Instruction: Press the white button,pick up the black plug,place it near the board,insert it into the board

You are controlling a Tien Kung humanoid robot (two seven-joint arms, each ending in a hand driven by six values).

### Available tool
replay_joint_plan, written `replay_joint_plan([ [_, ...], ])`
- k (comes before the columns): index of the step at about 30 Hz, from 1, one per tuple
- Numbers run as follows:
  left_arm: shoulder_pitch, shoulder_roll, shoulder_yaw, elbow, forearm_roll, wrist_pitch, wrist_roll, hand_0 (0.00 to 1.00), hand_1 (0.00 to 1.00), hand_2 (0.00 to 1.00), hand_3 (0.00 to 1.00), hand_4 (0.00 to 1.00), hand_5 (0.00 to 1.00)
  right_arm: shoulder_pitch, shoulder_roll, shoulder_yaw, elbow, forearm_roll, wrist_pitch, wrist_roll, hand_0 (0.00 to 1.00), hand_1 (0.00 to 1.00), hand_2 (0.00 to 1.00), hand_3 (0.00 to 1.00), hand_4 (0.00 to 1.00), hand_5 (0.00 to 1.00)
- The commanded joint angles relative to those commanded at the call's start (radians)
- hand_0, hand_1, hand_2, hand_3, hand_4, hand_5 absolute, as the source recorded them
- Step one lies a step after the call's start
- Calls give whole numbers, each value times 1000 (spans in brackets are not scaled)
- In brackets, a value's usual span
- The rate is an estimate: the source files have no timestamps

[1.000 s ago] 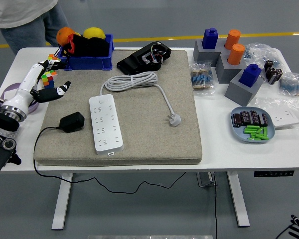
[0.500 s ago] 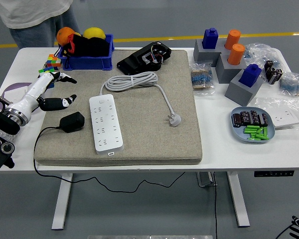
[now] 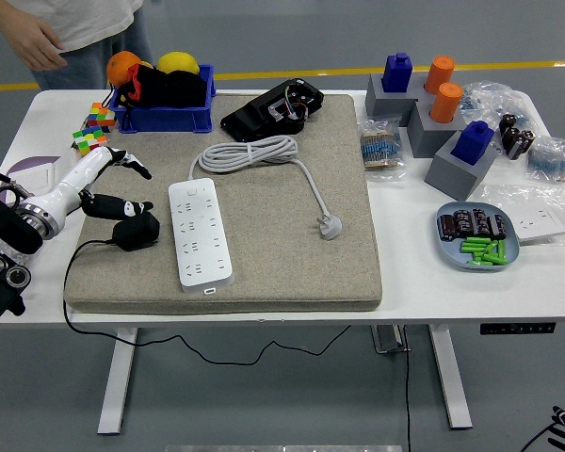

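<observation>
Grey floor framed the white table (image 3: pixel 292 292) and its beige mat (image 3: pixel 292 254). I saw the power strip (image 3: pixel 200 234) unplugged – the black plug (image 3: pixel 136 230) lay at its nine o'clock, my left hand (image 3: pixel 102 184) spread just above it, gripping nothing – pickup, placing and insertion remained.

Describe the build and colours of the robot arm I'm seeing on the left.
The left hand has a white palm shell and slim fingers banded white and black with dark tips. A silver wrist ring joins it to a bulky black forearm with thin black cables and round metal fittings.
</observation>
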Motion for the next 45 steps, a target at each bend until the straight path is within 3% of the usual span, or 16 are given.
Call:
replay_joint_plan([
  [12, -25, 19, 58, 47, -26, -51, 45, 887, 811, 596, 390, 938, 2, -1, -1, 3, -1, -1, 4, 0, 797, 723, 699, 649, 725, 483],
  [24, -29, 34, 88, 86, -45, -68, 54, 885, 822, 618, 403, 947, 2, -2, 2, -5, 0, 3, 12, 3, 797, 724, 699, 648, 727, 481],
  [45, -64, 2, 124, 159, -32, -36, 24, 887, 833, 657, 425, 956, 2, -2, 2, -7, -2, 4, 14, 3, 800, 724, 699, 649, 732, 478],
])
